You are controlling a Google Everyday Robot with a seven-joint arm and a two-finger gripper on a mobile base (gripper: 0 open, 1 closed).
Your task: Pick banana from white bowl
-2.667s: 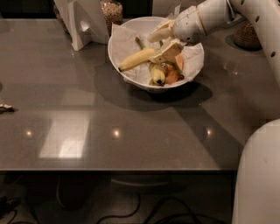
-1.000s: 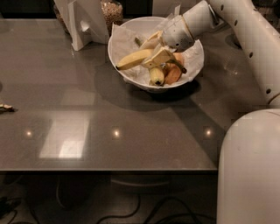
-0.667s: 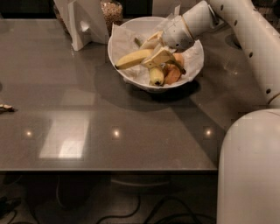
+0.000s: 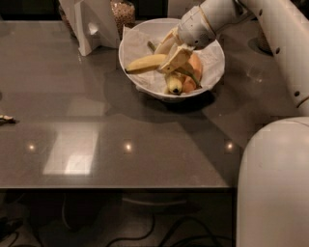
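The white bowl [image 4: 212, 72], lined with crinkled white paper, stands at the back middle of the grey table [image 4: 96, 120]. The long yellow banana [image 4: 144, 63] lies across the bowl's left half, its dark tip pointing left just over the rim. My gripper [image 4: 171, 51] reaches down into the bowl from the upper right, and its fingers [image 4: 176, 56] are closed on the banana's right end. A shorter banana [image 4: 173, 85] and an orange-coloured fruit [image 4: 194, 67] lie beneath the gripper.
A white stand [image 4: 94, 24] and a jar of grains [image 4: 123, 10] sit just behind and left of the bowl. A small object [image 4: 5, 118] lies at the table's left edge. My white body [image 4: 273, 183] fills the lower right.
The gripper and wrist have shifted slightly. The bowl and the other fruit have not moved.
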